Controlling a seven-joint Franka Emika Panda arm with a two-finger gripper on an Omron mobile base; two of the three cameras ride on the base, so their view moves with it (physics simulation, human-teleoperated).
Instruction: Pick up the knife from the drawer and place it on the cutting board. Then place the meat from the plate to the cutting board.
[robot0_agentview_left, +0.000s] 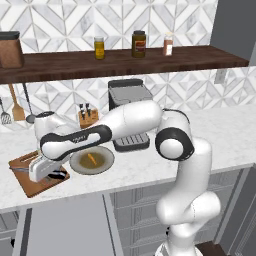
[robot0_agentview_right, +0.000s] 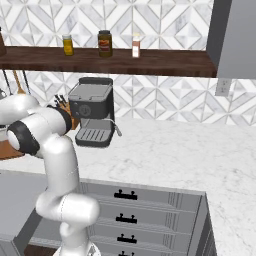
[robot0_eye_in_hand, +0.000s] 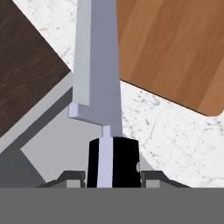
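Note:
My gripper (robot0_eye_in_hand: 111, 175) is shut on the knife (robot0_eye_in_hand: 98, 65). Its black handle sits between the fingers and its silver-grey blade runs straight away from the hand. In the left base view the gripper (robot0_agentview_left: 32, 172) hangs low over the left counter, just above the reddish-brown cutting board (robot0_agentview_left: 30, 185), and the thin blade (robot0_agentview_left: 18, 169) points left. A corner of the board (robot0_eye_in_hand: 175, 48) shows beside the blade. The olive-grey plate (robot0_agentview_left: 91, 161) lies right of the board with the small orange meat (robot0_agentview_left: 91, 158) on it. The grey drawer (robot0_agentview_left: 65, 227) stands open below the counter edge.
A coffee machine (robot0_agentview_left: 129, 107) and a wooden knife block (robot0_agentview_left: 88, 117) stand behind the plate. Utensils (robot0_agentview_left: 17, 107) hang on the left wall, and jars (robot0_agentview_left: 138, 44) sit on the dark shelf. Closed drawers with black handles (robot0_agentview_right: 125, 195) lie below the right counter.

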